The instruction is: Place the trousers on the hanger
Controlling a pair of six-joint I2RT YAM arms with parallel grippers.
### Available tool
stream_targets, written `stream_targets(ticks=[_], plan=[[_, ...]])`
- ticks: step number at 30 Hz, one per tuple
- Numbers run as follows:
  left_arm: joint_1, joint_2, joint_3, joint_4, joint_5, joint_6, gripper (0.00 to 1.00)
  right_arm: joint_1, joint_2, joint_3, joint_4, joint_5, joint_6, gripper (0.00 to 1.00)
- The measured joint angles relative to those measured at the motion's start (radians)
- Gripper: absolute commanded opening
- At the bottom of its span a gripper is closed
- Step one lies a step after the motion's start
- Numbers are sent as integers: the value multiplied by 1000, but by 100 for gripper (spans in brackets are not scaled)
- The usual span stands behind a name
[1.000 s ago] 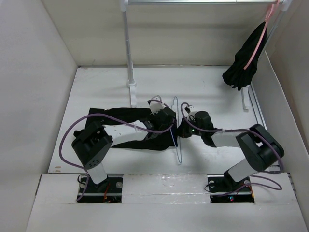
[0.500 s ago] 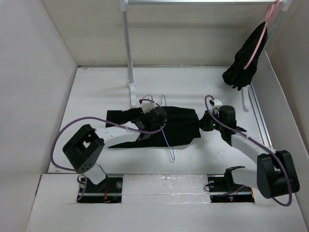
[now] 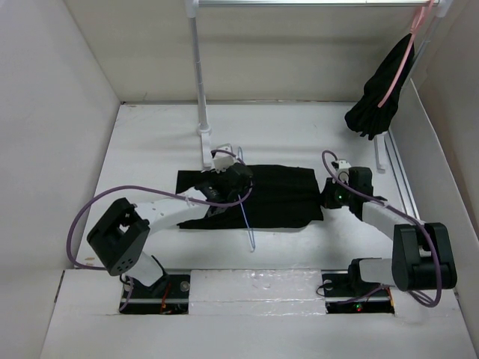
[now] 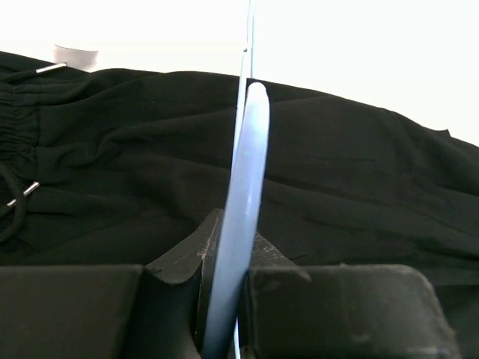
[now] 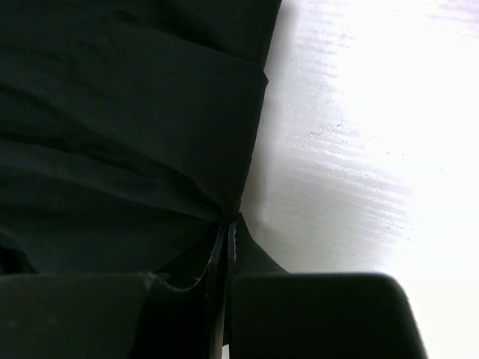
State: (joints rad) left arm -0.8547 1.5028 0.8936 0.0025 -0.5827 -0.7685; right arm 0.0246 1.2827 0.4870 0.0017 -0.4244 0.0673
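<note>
Trousers: the trousers lie flat on the surface, stretched out between the two claws, and their long axis runs from one claw to the other.
Hanger: the hanger crosses that axis. It runs from the left claw toward the arm bases and ends just past the near hem of the cloth.
Left claw: the left claw sits over the trousers' left half, pressed together on the blue rod, which stands edge-on between its fingers.
Right claw: the right claw is at the trousers' right end, pinching the fabric edge, with bare surface just beyond it.
Deciding relation: the cloth extends leftward from the right claw toward the hanger, and rightward from the left claw. Whether it already passes through the hanger's frame cannot be told.
Nearer arm: the left arm for the hanger, the right arm for the free end of the cloth.
Step in hand: probably drawing the legs across the hanger bar.
Farther off: a rack pole stands beyond the left claw, and a dark garment on a pink hanger hangs well beyond the right one.
</note>
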Motion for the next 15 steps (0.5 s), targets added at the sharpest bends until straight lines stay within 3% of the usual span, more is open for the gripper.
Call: stream_targets(ticks=[12, 14, 15], plan=[[-53, 2, 163, -140, 6, 73, 0, 29, 53, 0, 3, -5, -11, 0], [-54, 3, 179, -144, 6, 79, 0, 35, 52, 0, 2, -2, -11, 2], [-54, 3, 183, -148, 6, 81, 0, 38, 51, 0, 2, 0, -11, 13]])
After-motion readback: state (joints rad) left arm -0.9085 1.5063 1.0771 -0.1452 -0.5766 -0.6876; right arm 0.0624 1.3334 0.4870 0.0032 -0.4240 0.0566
